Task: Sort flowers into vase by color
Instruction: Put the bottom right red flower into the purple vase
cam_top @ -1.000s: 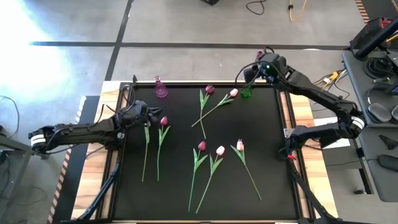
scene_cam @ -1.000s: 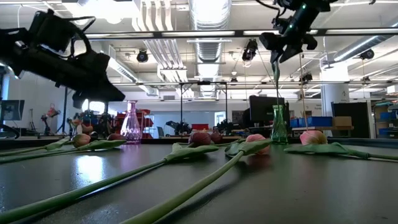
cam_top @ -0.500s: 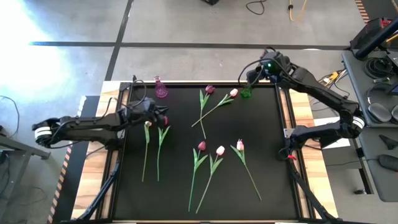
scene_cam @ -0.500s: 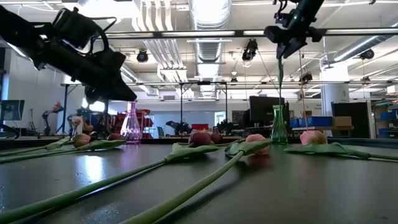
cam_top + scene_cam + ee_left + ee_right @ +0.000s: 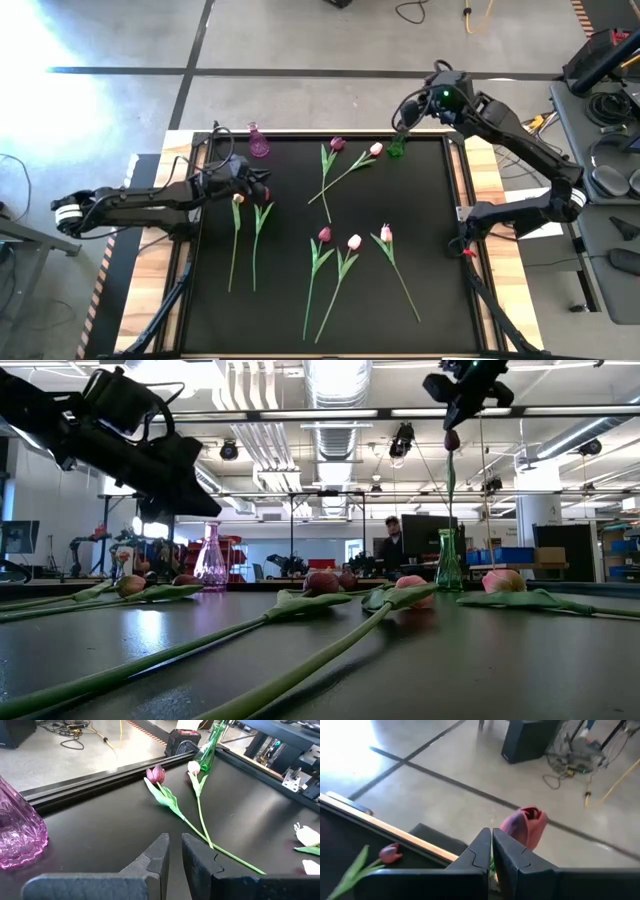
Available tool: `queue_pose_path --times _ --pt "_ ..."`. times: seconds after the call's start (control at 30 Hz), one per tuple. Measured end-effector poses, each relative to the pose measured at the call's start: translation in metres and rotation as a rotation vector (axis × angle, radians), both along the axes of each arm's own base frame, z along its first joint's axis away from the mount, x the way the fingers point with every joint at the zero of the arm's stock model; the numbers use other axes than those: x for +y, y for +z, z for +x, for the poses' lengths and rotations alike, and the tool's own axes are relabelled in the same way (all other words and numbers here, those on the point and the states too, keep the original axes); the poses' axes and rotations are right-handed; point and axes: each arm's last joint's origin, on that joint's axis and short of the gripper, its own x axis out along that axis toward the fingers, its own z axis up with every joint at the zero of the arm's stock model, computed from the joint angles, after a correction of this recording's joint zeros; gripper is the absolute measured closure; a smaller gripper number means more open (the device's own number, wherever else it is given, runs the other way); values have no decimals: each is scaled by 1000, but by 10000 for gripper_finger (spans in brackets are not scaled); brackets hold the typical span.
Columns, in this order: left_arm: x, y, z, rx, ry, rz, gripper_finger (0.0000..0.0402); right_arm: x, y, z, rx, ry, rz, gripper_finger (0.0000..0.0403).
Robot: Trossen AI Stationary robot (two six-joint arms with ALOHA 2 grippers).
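Observation:
Several tulips lie flat on the black mat, among them a magenta one (image 5: pixel 265 192) and a pale one (image 5: pixel 238 200) beside my left gripper (image 5: pixel 260 184). That gripper hovers well above the mat (image 5: pixel 205 510), its fingers nearly together with nothing between them (image 5: pixel 175 840). A magenta tulip (image 5: pixel 452 440) stands upright with its stem in the green vase (image 5: pixel 448 565) at the far right. My right gripper (image 5: pixel 456 415) hangs shut just above its head (image 5: pixel 525 825) and, as far as I can see, does not touch it. The pink vase (image 5: pixel 259 143) stands at the far left.
More tulips lie in the middle: a magenta (image 5: pixel 337 144) and a pale one (image 5: pixel 376 150) near the far edge, three others (image 5: pixel 354 241) nearer. Wooden strips (image 5: pixel 485 190) border the mat. A person (image 5: pixel 392 535) shows in the room behind.
My left gripper has barely moved, still over the two tulips at the left. My right gripper has risen and drifted toward the far right, shutting as it went; the magenta tulip has stayed upright in the green vase, its head now showing below the fingers.

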Motion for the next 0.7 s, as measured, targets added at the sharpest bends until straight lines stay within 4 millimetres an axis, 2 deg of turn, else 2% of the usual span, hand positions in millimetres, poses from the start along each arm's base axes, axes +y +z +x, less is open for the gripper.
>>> queue_pose_path --times 0.17,0.27,0.37,0.5,0.63,0.7 --pt "0 0 0 -17 -7 -25 365 27 2 -6 -4 52 72 354" --pt "-1 0 0 -17 -11 -27 365 46 -12 -12 -21 49 88 318" --pt "-1 0 0 -17 -11 -27 365 59 -36 -16 -31 4 33 281" --pt "-1 0 0 -17 -11 -27 365 60 -69 -12 -76 8 -105 231" --pt "-1 0 0 -16 -11 -27 365 50 -96 -6 -99 -9 -203 188" --pt "-1 0 0 -18 -10 -30 365 43 -105 -6 -95 -76 -232 170"
